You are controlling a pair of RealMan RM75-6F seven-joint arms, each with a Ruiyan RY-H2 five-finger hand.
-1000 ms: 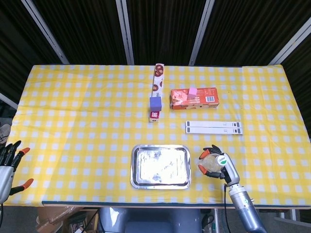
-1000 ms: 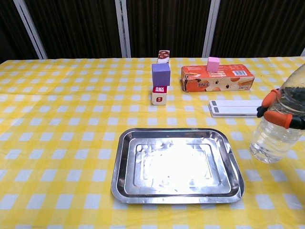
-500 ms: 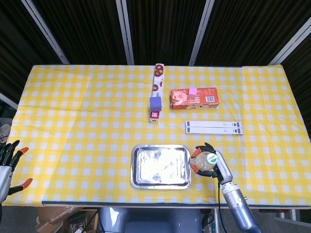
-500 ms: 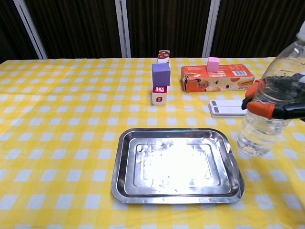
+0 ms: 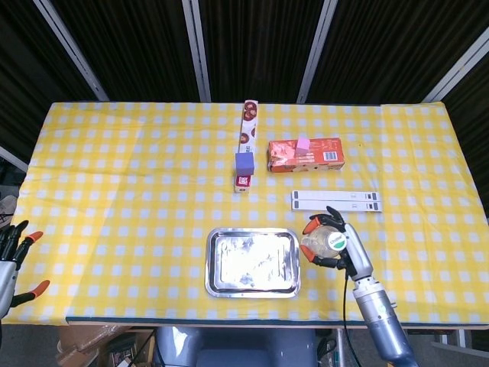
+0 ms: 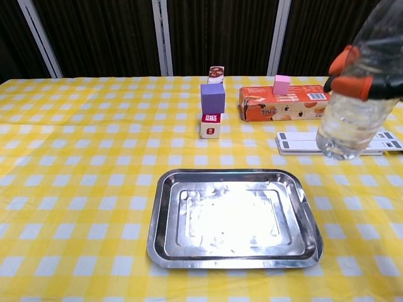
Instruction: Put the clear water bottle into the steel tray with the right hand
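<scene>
From overhead, the right hand (image 5: 341,248) grips the clear water bottle (image 5: 325,246) just right of the steel tray (image 5: 253,262); the left hand (image 5: 13,256) idles, fingers spread. From the chest, the bottle hangs well above the worktop (image 6: 75,163); a loose grip could drop it beside the tray.

Yellow-checked table (image 5: 137,191) before dark slatted wall (image 5: 137,46).
</scene>
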